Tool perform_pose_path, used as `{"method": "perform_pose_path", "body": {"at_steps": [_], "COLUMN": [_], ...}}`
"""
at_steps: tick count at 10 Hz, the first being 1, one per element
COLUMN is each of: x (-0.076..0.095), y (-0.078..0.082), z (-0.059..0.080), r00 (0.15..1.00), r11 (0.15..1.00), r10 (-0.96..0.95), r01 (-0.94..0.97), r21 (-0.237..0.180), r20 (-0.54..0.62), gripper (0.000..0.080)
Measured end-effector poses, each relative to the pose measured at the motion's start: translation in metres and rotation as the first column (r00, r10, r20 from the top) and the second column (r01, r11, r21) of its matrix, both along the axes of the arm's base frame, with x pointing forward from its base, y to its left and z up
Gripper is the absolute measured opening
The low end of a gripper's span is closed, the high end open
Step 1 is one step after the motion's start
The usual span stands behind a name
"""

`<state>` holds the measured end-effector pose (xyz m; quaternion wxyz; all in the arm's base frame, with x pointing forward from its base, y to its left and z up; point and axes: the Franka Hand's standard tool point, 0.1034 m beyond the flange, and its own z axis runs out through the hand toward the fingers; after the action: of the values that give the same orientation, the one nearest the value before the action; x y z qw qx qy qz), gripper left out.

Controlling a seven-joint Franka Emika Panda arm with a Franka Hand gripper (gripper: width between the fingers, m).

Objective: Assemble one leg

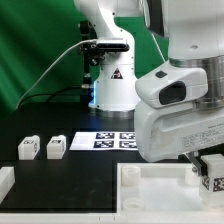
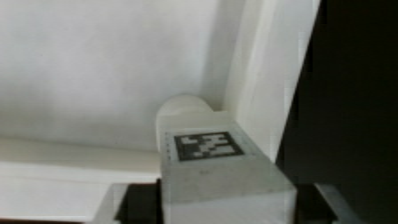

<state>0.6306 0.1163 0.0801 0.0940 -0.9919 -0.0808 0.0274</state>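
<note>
Where the gripper (image 2: 228, 208) clamps it, one leg (image 2: 214, 150), tag showing, sits between the fingers (image 2: 139, 205), at the inner corner of the tray (image 2: 107, 70). Two spare legs (image 1: 27, 148) lie well apart from the gripper.

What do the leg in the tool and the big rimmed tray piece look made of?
The leg: looks like rigid white plastic, matte, with rounded edges; its black-and-white tag seems a printed sticker. The tray piece: likely the same matte white plastic, evenly coloured, no grain or shine.
</note>
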Motion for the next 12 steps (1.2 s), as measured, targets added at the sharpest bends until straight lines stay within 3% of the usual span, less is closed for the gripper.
{"method": "perform_pose_path", "body": {"at_steps": [2, 4, 6, 9, 10, 11, 12], "x": [0.004, 0.002, 0.001, 0.000, 0.000, -0.002, -0.006], "y": [-0.004, -0.006, -0.006, -0.004, -0.003, 0.000, 0.006], "z": [0.000, -0.001, -0.001, -0.001, -0.002, -0.004, -0.006], "r00": [0.979, 0.800, 0.638, 0.479, 0.385, 0.119, 0.009], "r11": [0.979, 0.800, 0.642, 0.488, 0.396, 0.135, 0.031], "r10": [-0.204, -0.598, -0.763, -0.867, -0.910, -0.974, -0.977], "r01": [0.204, 0.600, 0.767, 0.872, 0.917, 0.988, 0.994], "r21": [0.015, 0.025, -0.003, -0.039, -0.051, -0.071, -0.103], "r20": [0.015, -0.047, -0.102, -0.135, -0.151, -0.195, -0.212], "gripper": [0.0303, 0.0303, 0.0303, 0.0303, 0.0303, 0.0303, 0.0303]}}
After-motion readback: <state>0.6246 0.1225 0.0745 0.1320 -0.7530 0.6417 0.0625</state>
